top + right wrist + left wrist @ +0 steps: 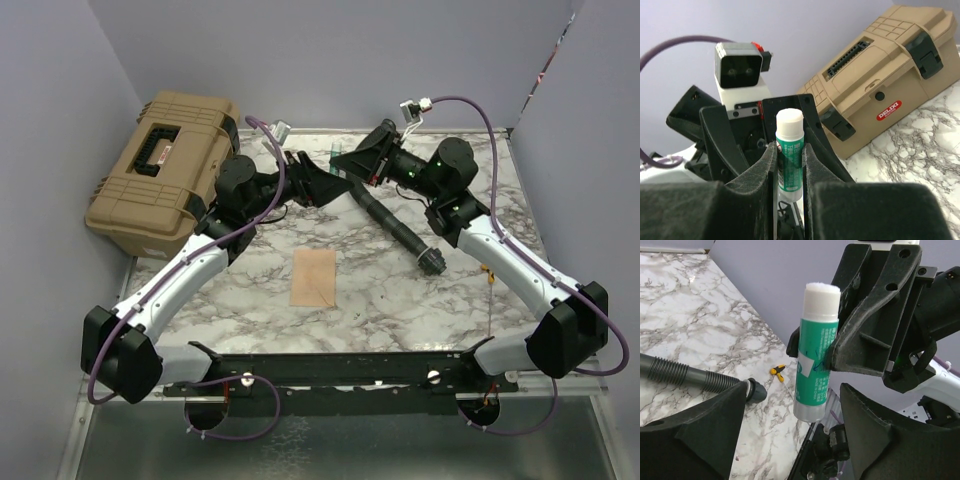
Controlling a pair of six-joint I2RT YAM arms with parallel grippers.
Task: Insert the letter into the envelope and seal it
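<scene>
My right gripper is shut on a green glue stick with a white cap, held upright above the back of the table. My left gripper faces it, open. Its fingers stand either side of the stick's lower end with gaps on both sides. From above, both grippers meet at the back centre. The envelope, a flat kraft-brown rectangle, lies in the middle of the marble table, away from both grippers. The letter does not show on its own.
A tan hard case stands at the back left corner. A black corrugated hose lies diagonally right of centre. A small yellow-and-black tool lies near the right edge. Lavender walls close in three sides.
</scene>
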